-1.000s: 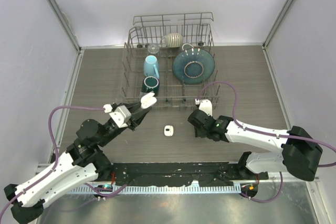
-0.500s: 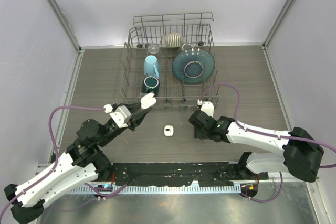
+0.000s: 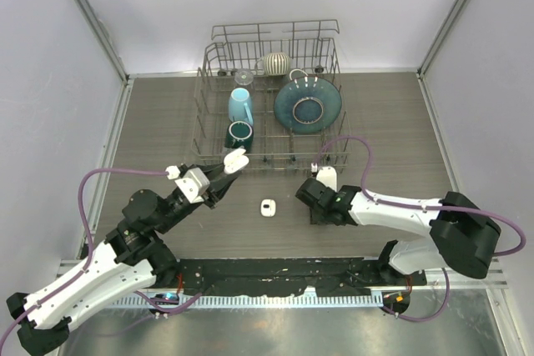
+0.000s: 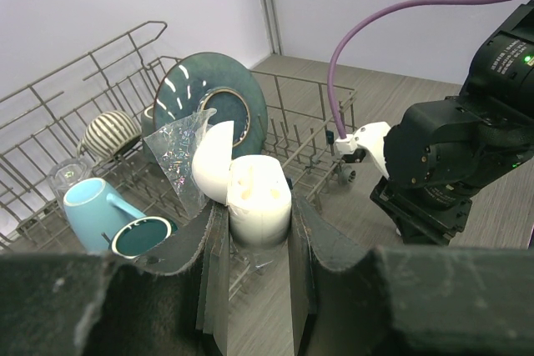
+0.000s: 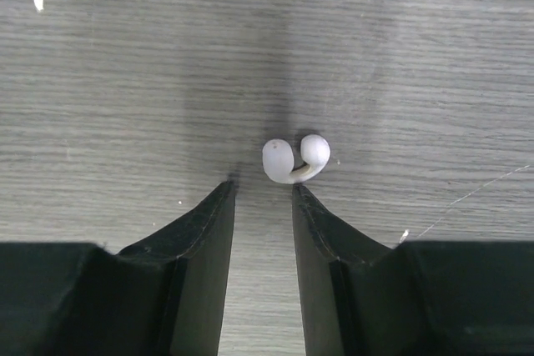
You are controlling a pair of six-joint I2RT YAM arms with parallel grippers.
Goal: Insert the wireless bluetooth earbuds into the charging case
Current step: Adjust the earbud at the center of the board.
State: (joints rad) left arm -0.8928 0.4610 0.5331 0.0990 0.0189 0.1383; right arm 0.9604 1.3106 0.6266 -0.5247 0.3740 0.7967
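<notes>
My left gripper (image 4: 255, 233) is clamped on the white pebble-shaped plastic charging case (image 4: 260, 199), held off the table just in front of the rack. The case's hinged lid (image 4: 210, 161) is flipped up and back. Its inside faces away from me, so I cannot tell whether anything sits in it.

My right gripper (image 5: 263, 193) is down at the grey wood-grain tabletop (image 3: 400, 131), its jaws a narrow gap apart with nothing between them. The tiny glossy white earbuds (image 5: 279, 157) lie on the bare wood just beyond my fingertips. They show as two rounded lobes with a small gap between them, and I cannot tell whether that is one piece or two.

A second small white rounded case (image 3: 268, 208) lies on the table between my two grippers, touching neither.

The grey wire dish rack (image 3: 203, 106) at the far side holds:
- a light blue ceramic mug (image 3: 240, 106) lying tilted
- a dark teal cup (image 3: 239, 132) just in front of the mug
- a small clear glass (image 3: 243, 77) behind the mug
- a cream-and-grey striped round vessel (image 3: 275, 62) at the back
- a dark blue-green glazed plate (image 3: 307, 106) leaning on the right side
</notes>
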